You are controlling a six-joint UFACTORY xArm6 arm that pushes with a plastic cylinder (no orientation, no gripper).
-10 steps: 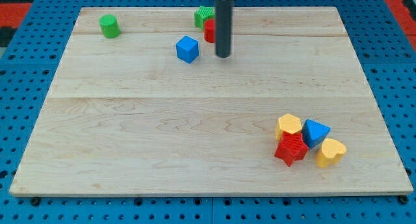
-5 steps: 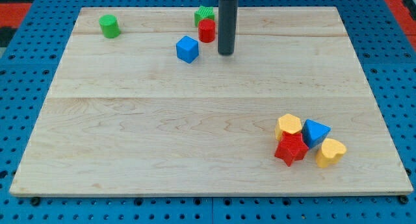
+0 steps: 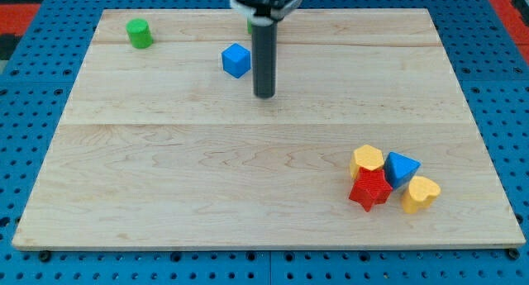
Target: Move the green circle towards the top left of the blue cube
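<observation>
Pale wooden board (image 3: 248, 169); blue pegboard (image 3: 33, 136)

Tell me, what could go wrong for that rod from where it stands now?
My tip sits just right of the blue cube, so heading left toward the green circle it might knock the cube and shift the target spot. The rod also hides the blocks behind it near the view's top, so it could bump them unseen.

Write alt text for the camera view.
My tip rests on a wooden board, just right of and below the blue cube. The green circle sits at the top left; yellow, red and blue blocks cluster at the bottom right.
</observation>
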